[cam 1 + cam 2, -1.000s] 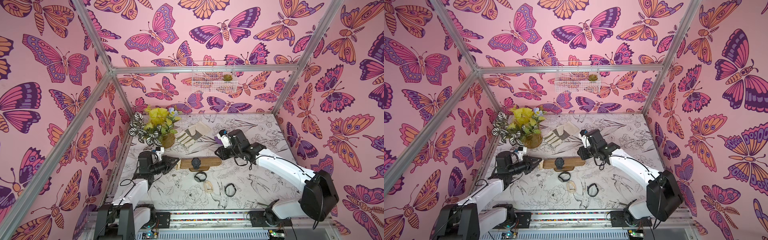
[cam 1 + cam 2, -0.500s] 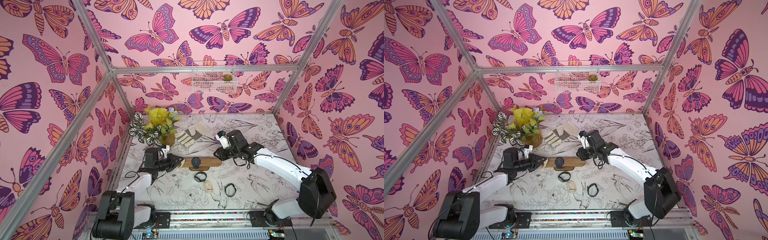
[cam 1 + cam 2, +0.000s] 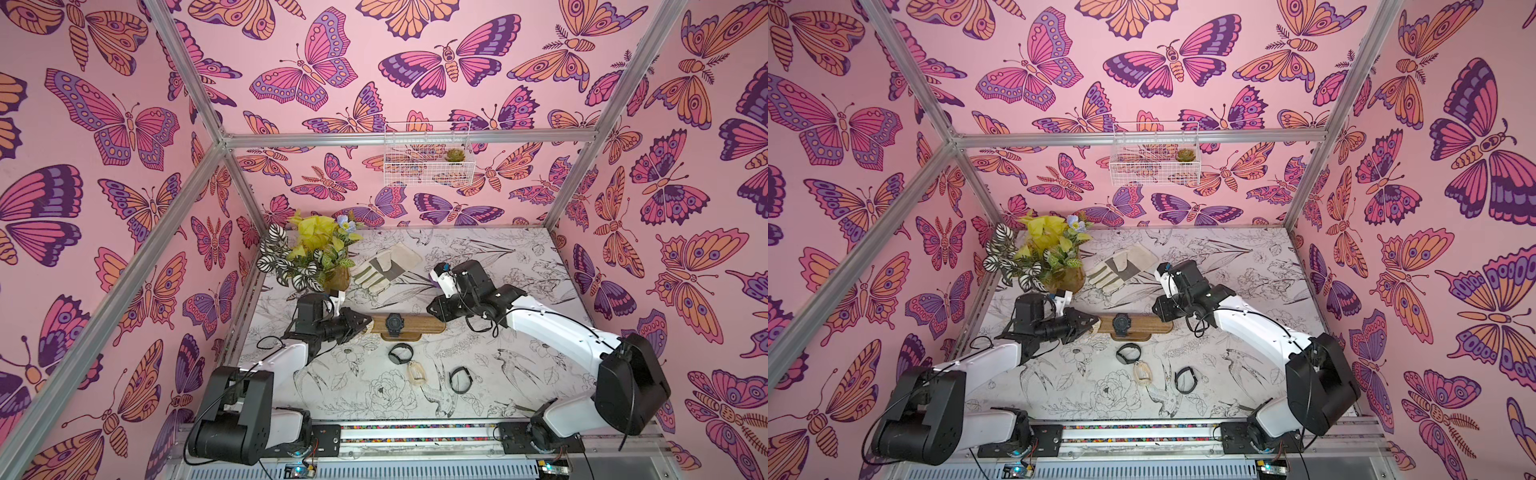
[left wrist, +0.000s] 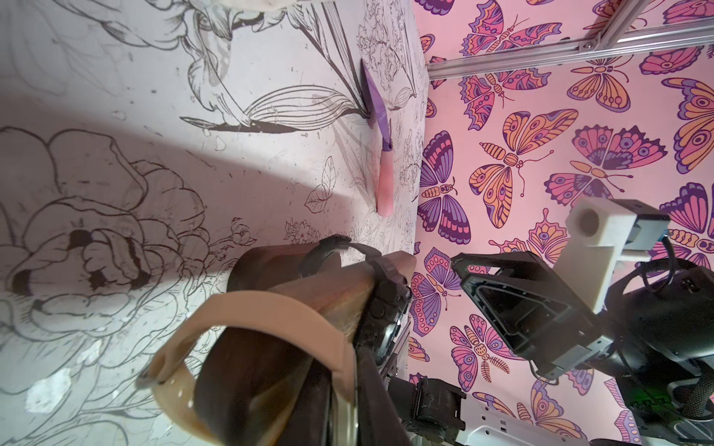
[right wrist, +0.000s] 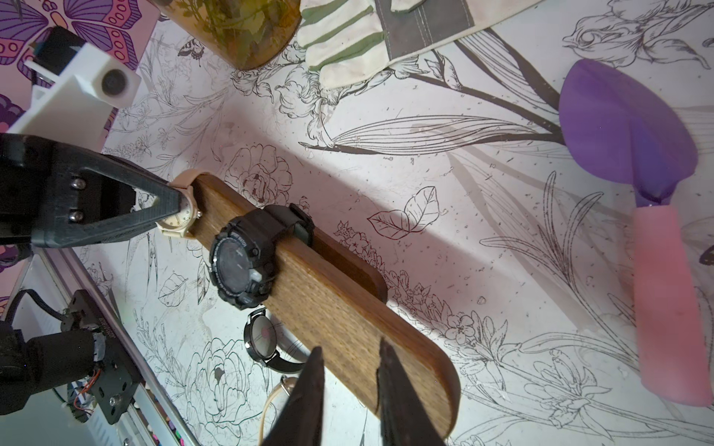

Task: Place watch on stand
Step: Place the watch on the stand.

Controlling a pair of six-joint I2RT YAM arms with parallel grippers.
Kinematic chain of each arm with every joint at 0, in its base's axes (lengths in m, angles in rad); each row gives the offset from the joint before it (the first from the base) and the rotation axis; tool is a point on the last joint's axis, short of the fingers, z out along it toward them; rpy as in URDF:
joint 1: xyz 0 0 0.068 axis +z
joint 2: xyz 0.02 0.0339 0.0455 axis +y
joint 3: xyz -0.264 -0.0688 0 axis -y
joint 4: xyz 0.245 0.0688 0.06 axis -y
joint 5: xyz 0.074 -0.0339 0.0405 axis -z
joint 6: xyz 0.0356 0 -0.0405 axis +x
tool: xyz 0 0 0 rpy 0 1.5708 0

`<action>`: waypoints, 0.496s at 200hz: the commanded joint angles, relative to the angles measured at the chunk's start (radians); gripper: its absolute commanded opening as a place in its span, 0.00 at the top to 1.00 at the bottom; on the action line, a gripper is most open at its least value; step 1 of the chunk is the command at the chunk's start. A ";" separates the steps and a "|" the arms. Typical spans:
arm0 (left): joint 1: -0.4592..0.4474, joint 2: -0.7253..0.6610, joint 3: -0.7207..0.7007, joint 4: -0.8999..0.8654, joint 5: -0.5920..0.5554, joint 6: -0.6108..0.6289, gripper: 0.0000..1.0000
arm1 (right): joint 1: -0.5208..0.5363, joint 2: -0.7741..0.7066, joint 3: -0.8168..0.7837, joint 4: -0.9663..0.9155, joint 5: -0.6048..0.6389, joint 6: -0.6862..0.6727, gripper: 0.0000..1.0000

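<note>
Looking steeply down from high and far above the stand [image 3: 424, 323] [image 3: 1150, 323] in both top views, taking in the whole scene. From the left wrist, pressed close at one end of the stand [image 4: 270, 367], sighting along it. From the right wrist, near the opposite end [image 5: 332, 301], facing back. Shared by all: the stand.

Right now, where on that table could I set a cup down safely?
Bare table at the back right, between the right arm and the wall, and in front between the left arm and the loose watches. Crowded around the stand, plant and glove.
</note>
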 commanded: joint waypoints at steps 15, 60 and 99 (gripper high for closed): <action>-0.004 0.014 0.007 -0.001 -0.003 0.021 0.85 | -0.005 -0.004 -0.002 -0.036 0.025 -0.001 0.74; -0.012 0.013 0.017 -0.001 -0.002 0.013 0.85 | -0.006 -0.022 -0.013 -0.040 0.024 0.009 0.75; -0.039 0.039 0.039 0.005 -0.010 0.008 0.85 | -0.005 -0.007 -0.015 -0.032 0.009 0.016 0.75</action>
